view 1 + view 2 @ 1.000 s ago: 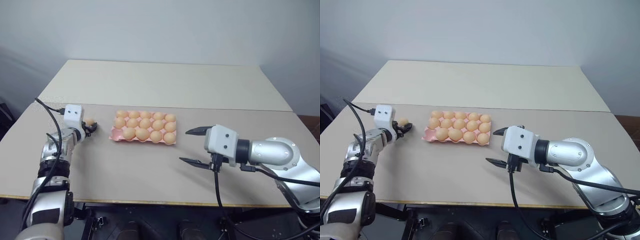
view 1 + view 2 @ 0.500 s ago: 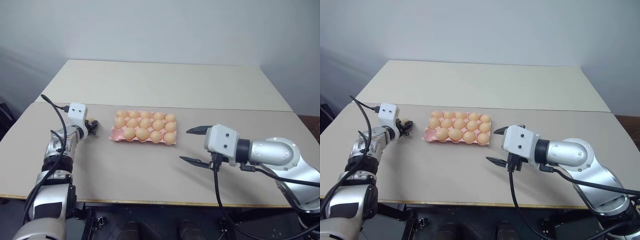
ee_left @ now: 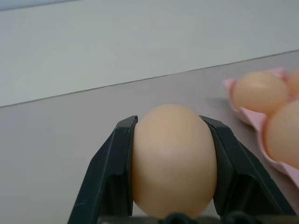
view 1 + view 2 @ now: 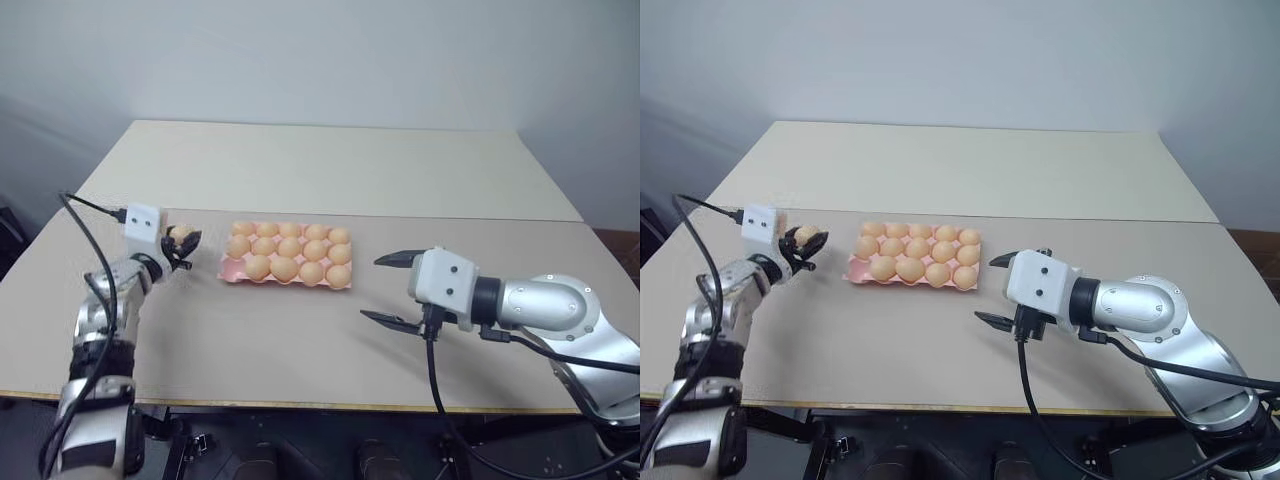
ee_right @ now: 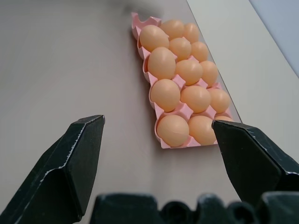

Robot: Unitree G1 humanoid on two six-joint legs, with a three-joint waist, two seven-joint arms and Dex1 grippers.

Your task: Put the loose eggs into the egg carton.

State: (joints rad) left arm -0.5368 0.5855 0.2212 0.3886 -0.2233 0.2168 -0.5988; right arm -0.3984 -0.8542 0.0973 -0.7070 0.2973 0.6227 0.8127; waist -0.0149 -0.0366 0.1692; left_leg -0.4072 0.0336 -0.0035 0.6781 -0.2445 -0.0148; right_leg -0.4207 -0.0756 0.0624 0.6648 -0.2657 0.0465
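Egg [image 3: 173, 161]: light, smooth, brittle; your left gripper [image 3: 174, 140] pinches its waist, so squeeze gently; right gripper [image 5: 159, 149] spread, empty.

text: none legible | labels: none | brands: none | numbers: none

Beige table [image 4: 300, 340], pink egg carton [image 4: 233, 268] lying near its middle

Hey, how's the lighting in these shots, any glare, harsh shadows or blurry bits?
Left eye view: soft even light, no glare on the beige table, faint shadow under the flat pink moulded egg carton. Left wrist view: the pale orange-tan egg in the jaws looks slightly soft. Right wrist view: the carton's far end blurs a little.
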